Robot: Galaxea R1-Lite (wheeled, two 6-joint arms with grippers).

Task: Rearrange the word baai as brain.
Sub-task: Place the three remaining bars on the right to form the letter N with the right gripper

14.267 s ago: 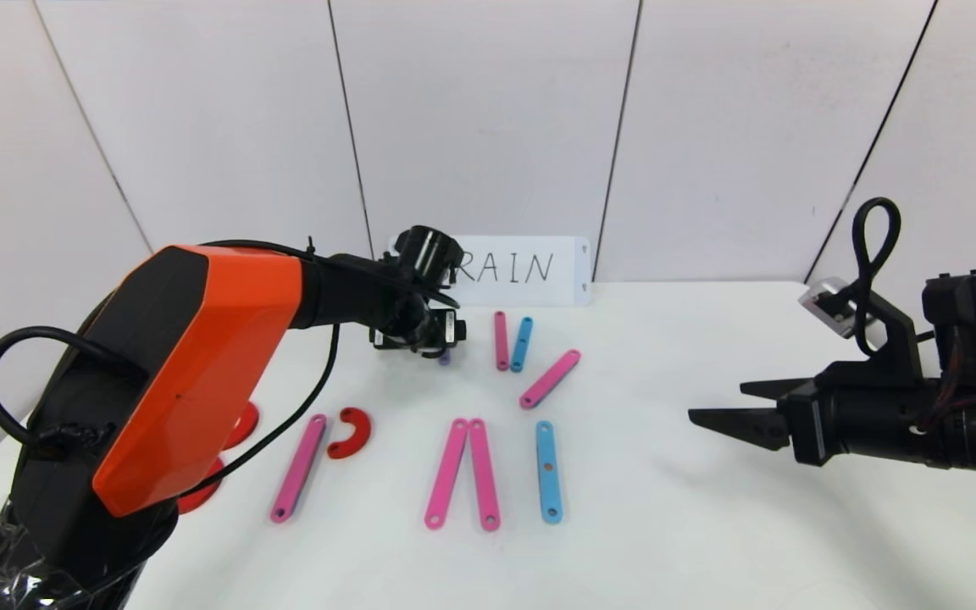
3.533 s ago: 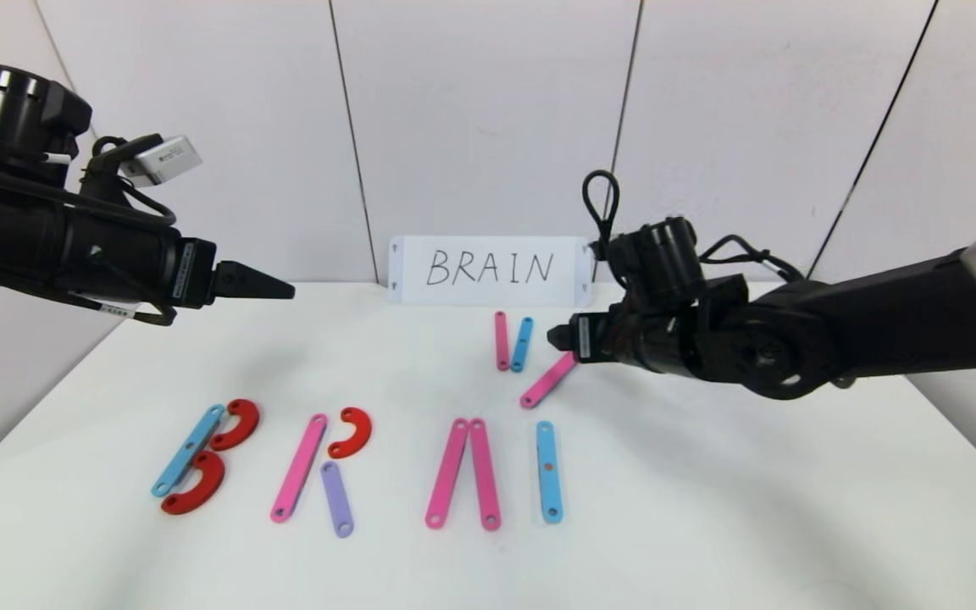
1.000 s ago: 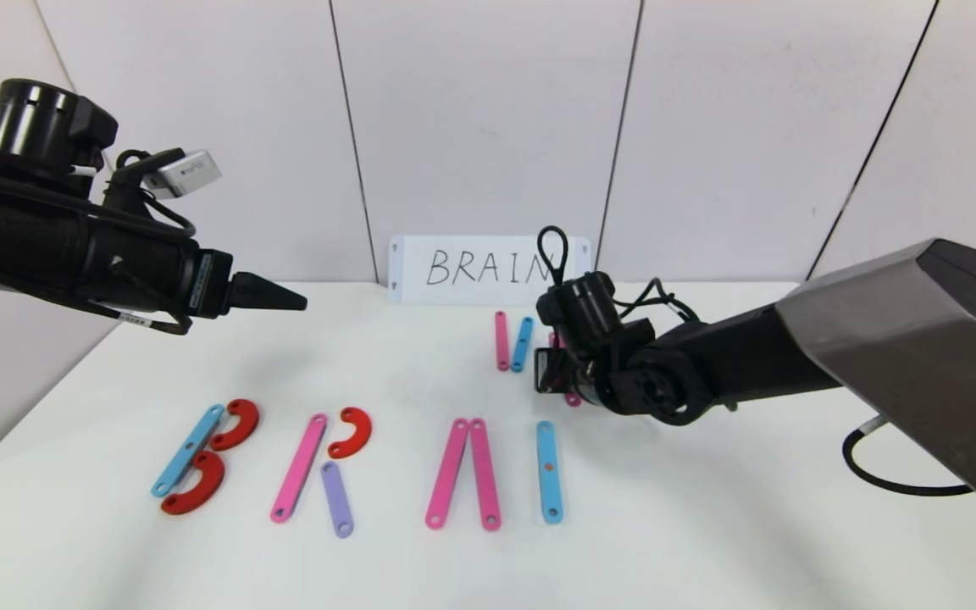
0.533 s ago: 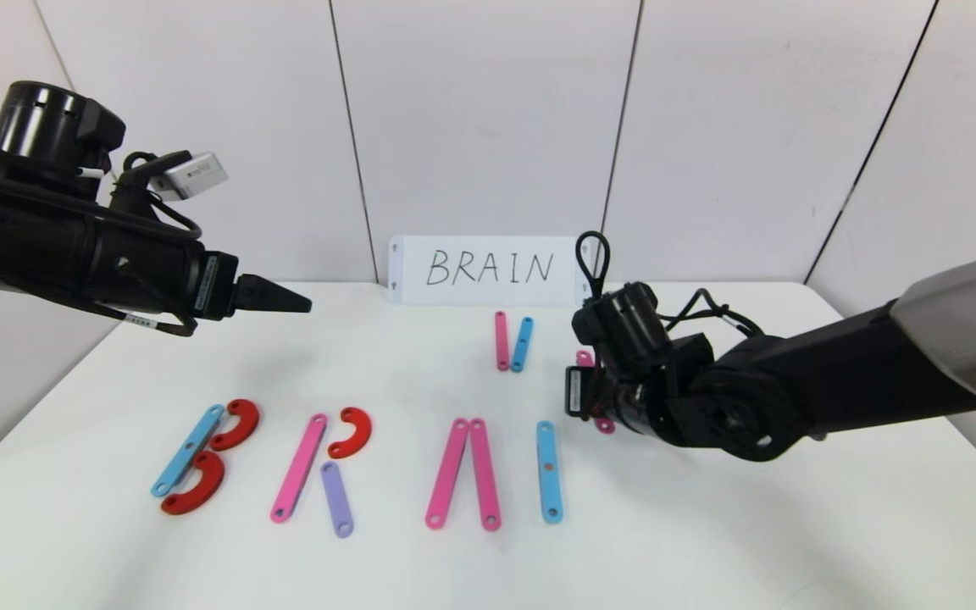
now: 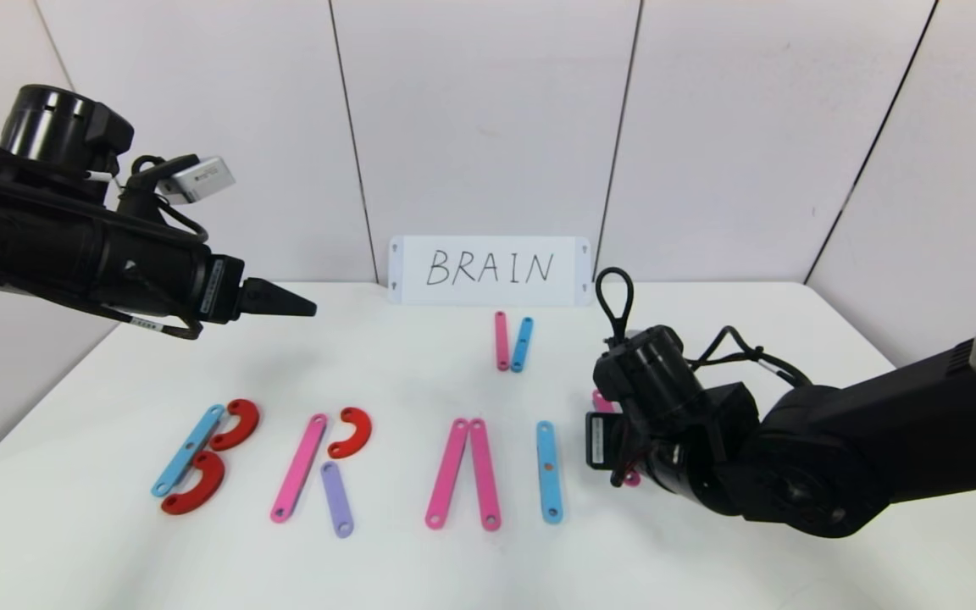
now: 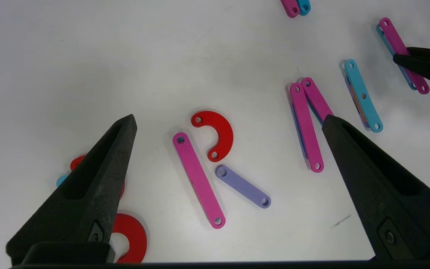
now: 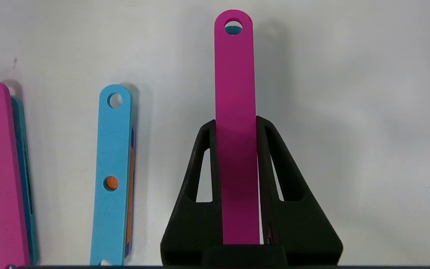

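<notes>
The word lies along the table's front. A blue bar with two red curves (image 5: 200,457) makes B. A pink bar, a red curve and a purple bar (image 5: 337,498) make R. Two pink bars (image 5: 463,474) lean together as A, and one blue bar (image 5: 547,470) stands as I. My right gripper (image 7: 235,125) is shut on a pink bar (image 7: 234,74), held low just right of that blue bar (image 7: 112,175). From the head, only the ends of the held bar (image 5: 601,402) show behind the wrist. My left gripper (image 5: 302,307) hangs open, raised over the table's left.
A white card (image 5: 488,269) with BRAIN handwritten stands at the back wall. A spare pink bar (image 5: 501,341) and a spare blue bar (image 5: 522,343) lie side by side in front of it. The table's right edge runs beyond my right arm.
My right gripper has carried the pink bar from near the spare bars toward the front and right, down beside the blue I bar. The left gripper has risen and moved left.
</notes>
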